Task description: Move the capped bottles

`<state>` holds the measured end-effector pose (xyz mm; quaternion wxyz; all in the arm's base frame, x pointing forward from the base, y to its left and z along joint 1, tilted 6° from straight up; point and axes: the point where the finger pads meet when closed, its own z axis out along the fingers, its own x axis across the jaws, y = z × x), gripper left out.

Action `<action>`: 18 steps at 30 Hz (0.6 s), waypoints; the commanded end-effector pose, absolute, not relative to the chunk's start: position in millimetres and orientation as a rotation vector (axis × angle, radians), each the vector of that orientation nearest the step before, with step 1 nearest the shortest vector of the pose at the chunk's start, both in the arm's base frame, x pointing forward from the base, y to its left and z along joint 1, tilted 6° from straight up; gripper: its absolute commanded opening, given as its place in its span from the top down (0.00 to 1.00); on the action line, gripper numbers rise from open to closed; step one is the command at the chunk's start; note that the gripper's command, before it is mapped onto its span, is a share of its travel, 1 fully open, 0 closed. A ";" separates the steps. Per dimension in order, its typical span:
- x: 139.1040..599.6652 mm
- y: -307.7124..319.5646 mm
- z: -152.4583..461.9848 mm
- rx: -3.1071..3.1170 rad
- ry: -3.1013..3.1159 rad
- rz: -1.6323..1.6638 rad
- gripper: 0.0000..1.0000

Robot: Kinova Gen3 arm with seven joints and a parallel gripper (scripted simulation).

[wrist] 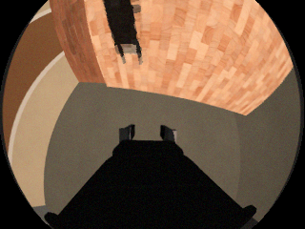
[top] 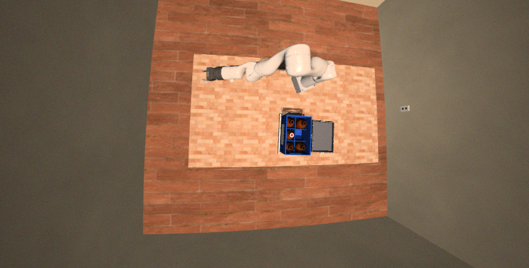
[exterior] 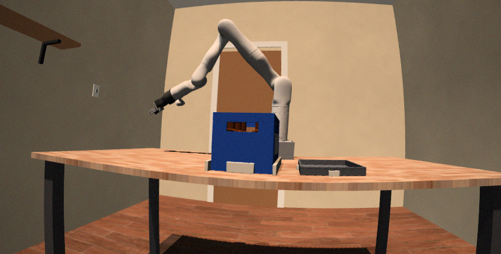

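The blue crate stands on the table, its compartments open at the top. A bottle with a red and white cap stands in the left middle compartment in the top view. The right middle compartment is empty. Four corner compartments hold brown bottles without a visible cap, among them one at the back right and one at the front right. The dark tray is empty, right of the crate. My gripper is open and empty, high over the table's far left, away from the crate.
Low pale blocks stand around the crate's foot, and a small one is at the tray's front. The arm's base stands behind the crate. A wall shelf is at the left. The gripper's shadow shows on the table.
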<state>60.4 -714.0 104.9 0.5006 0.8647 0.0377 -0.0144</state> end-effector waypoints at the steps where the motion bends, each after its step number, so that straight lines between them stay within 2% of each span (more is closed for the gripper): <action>1: 69.7 -710.8 113.8 2.106 0.093 -0.025 0.00; 18: 95.2 -672.4 110.5 2.306 0.074 -0.006 0.00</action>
